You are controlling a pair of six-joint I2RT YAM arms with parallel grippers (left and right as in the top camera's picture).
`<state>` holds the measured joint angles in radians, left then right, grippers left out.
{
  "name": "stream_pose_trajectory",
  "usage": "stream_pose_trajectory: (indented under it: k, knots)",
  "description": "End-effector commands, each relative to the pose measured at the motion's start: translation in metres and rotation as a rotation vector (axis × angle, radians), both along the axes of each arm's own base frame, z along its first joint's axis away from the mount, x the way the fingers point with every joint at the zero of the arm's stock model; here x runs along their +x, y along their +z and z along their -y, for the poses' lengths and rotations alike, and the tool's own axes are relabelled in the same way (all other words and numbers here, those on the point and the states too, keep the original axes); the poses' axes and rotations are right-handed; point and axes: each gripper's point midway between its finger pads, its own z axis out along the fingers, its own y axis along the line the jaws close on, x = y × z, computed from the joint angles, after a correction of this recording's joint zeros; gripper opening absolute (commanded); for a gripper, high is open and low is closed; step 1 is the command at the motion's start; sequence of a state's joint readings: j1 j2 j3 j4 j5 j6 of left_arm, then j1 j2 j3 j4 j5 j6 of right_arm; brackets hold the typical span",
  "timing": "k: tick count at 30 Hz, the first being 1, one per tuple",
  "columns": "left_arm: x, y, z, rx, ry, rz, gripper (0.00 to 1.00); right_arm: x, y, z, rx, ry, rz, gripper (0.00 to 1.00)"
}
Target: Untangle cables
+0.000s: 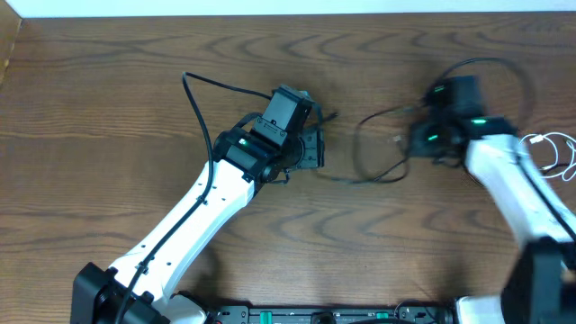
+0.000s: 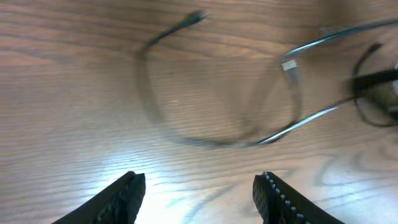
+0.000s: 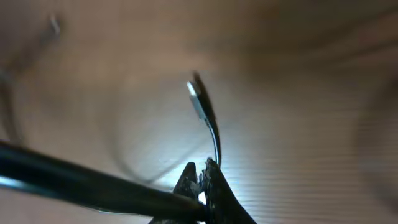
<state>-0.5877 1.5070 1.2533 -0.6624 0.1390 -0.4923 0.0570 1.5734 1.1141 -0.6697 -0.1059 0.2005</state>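
At mid-table, a black cable (image 2: pixel 205 142) lies looped between the arms. The right end effector (image 3: pixel 204 171) is clamped on it just behind its plug, and the left end effector (image 2: pixel 199 183), near the loop, stands apart and empty. Likely next: draw the cable off to the right and release it.

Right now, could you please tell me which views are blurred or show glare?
Overhead: evenly lit, sharp across the brown wooden table except for the blurred right arm and its cable. Left wrist: the thin black cable loop is smeared, with white glare on the wood inside the open left gripper. Right wrist: dim and soft, a bright patch behind the shut right gripper pinching a black plug-ended cable.
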Motion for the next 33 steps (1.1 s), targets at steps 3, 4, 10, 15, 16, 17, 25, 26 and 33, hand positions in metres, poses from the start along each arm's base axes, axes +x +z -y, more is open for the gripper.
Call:
stream_pose_trajectory:
  k: [3,4,10,15,16,17,25,26,33]
  knots:
    - [0.005,0.006,-0.008,0.040,0.019,0.043,0.63,0.016,0.109,0.097,-0.089,-0.305,0.282,0.01]
    - [0.005,0.006,-0.008,0.041,0.020,0.043,0.63,0.011,0.124,0.119,-0.102,-0.388,0.316,0.01]
    - [0.007,0.005,-0.013,0.072,0.025,0.058,0.63,-0.030,0.152,0.207,-0.151,-0.706,0.373,0.01]
    - [0.008,0.005,-0.014,0.078,0.028,0.061,0.64,-0.050,0.135,0.233,-0.165,-0.785,0.295,0.01]
    - [0.008,0.005,-0.014,0.078,0.028,0.060,0.64,-0.051,0.132,0.236,-0.166,-0.794,0.286,0.01]
    - [0.008,0.005,-0.014,0.078,0.028,0.060,0.64,-0.052,0.129,0.240,-0.166,-0.803,0.277,0.01]
    - [0.004,0.003,-0.017,0.090,0.027,0.044,0.64,-0.051,0.114,0.251,-0.165,-0.825,0.238,0.01]
    - [0.004,0.002,-0.017,0.091,0.028,0.042,0.64,-0.050,0.114,0.251,-0.167,-0.823,0.243,0.01]
    - [0.008,0.002,-0.022,0.129,0.023,0.067,0.64,-0.041,0.115,0.242,-0.115,-0.774,0.263,0.30]
